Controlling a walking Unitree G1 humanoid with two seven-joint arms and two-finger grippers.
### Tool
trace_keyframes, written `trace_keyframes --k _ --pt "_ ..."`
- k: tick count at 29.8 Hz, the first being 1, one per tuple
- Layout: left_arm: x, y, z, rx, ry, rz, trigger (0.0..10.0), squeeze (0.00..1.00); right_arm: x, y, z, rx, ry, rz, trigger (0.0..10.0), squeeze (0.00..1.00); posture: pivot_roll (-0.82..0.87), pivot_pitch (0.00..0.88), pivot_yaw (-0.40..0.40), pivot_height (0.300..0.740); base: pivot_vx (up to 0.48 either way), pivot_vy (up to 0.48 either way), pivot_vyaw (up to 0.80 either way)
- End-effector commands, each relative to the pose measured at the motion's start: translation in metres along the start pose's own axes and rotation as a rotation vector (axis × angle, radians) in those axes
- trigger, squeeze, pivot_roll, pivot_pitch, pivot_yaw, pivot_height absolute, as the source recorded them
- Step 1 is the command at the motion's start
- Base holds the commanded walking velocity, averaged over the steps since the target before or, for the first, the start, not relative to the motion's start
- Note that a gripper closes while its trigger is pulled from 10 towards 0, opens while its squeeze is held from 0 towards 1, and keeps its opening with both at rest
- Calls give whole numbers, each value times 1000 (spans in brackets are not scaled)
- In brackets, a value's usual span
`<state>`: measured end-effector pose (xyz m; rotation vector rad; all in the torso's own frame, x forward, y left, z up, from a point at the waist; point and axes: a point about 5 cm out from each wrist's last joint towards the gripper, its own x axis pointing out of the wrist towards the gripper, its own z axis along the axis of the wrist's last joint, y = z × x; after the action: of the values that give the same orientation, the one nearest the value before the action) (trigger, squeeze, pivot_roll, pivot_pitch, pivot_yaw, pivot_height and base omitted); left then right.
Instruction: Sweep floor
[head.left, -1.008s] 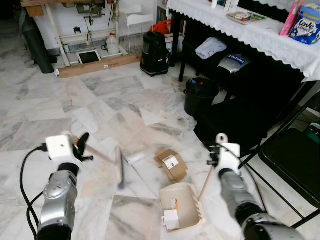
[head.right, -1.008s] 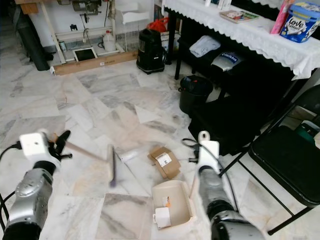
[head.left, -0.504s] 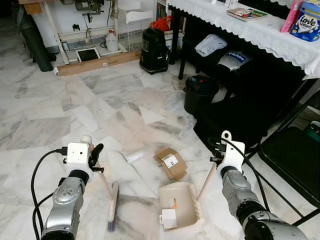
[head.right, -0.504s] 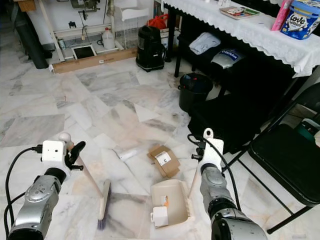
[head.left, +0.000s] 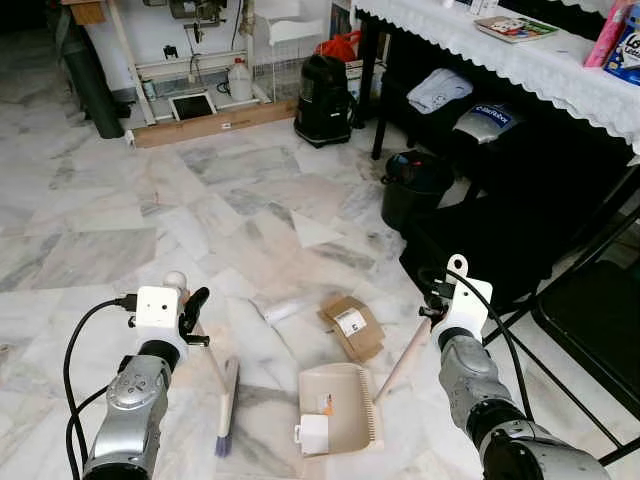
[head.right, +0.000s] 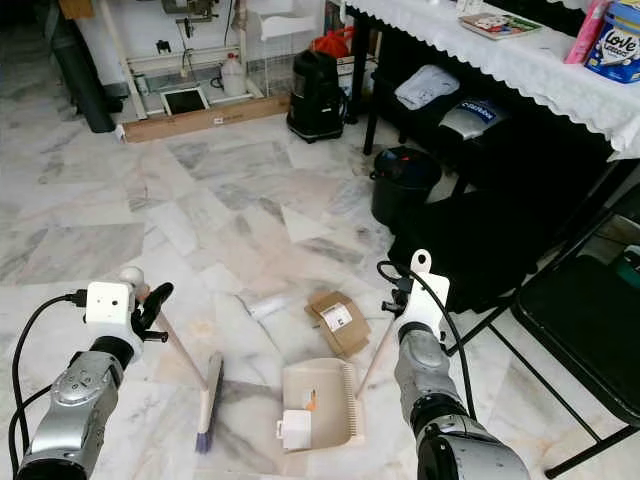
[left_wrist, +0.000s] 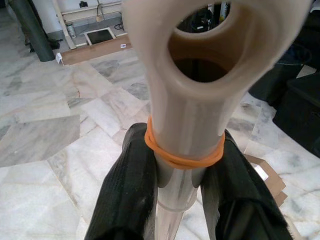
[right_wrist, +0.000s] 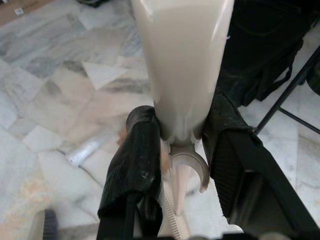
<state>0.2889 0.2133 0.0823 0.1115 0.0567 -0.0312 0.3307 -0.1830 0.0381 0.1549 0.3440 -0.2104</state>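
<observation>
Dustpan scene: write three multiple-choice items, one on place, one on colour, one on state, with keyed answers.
1. Where is the cardboard box?
A. inside the dustpan
B. on the floor beyond the dustpan
C. on the chair

2. What colour is the dustpan?
A. beige
B. red
C. blue

3. What is the left gripper doing?
A. hanging open
B. clamped on the broom handle
C. holding the box

Answers: 1 B, the box lies on marble past the pan's far edge. 2 A, its tray is beige. 3 B, both fingers press the handle.

Marble floor (head.left: 120, 220), lace-draped table (head.left: 520, 60), black folding chair (head.left: 600, 320).
</observation>
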Motion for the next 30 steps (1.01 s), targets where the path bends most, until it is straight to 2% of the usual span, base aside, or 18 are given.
trace_keyframes --k 1,4,5,6,7,8,9,11,14,18,22,24,27,30 --pt "1 2 13 44 -66 -5 10000 0 4 2 22 35 -97 -4 10000 0 12 7 -14 740 0 0 0" --pt "1 0 13 17 -56 -16 10000 0 4 2 23 33 -98 -6 10000 0 14 10 -14 740 0 0 0" --pt "2 -1 14 -75 -55 -24 10000 0 5 2 24 30 -100 -3 10000 0 17 14 -15 740 0 0 0" --pt "3 -2 15 -111 -59 -27 10000 0 5 2 24 29 -101 -1 10000 0 17 14 -15 740 0 0 0" --pt "3 -2 15 -111 -59 -27 10000 0 5 2 24 29 -101 -1 10000 0 17 14 -15 740 0 0 0" --pt "4 -3 20 -253 -67 -47 10000 0 5 2 24 35 -103 -2 10000 0 21 19 -15 740 0 0 0" --pt "5 -3 22 -306 -73 -58 10000 0 5 2 24 39 -103 -3 10000 0 21 19 -15 740 0 0 0" --pt "5 -4 27 -371 -91 -74 10000 0 5 2 24 41 -103 -4 10000 0 22 20 -14 740 0 0 0" --pt "6 -4 30 -397 -102 -84 10000 0 5 2 24 43 -103 -4 10000 0 23 20 -14 740 0 0 0" --pt "8 -4 30 -358 -82 -88 10000 0 5 2 25 46 -105 -4 10000 0 23 19 -15 740 0 0 0" --pt "10 -3 32 -353 -99 -66 10000 0 6 1 27 51 -110 -3 10000 0 26 12 -14 740 0 0 0" --pt "10 6 44 -293 -178 -4 10000 0 6 2 29 61 -118 0 10000 0 28 5 -12 740 0 0 0" --pt "10 9 49 -262 -210 13 10000 0 6 3 30 66 -122 3 10000 0 31 2 -12 740 0 0 0" --pt "10 20 73 -175 -338 121 10000 0 6 6 34 80 -144 19 10000 0 45 0 -8 740 0 0 0"
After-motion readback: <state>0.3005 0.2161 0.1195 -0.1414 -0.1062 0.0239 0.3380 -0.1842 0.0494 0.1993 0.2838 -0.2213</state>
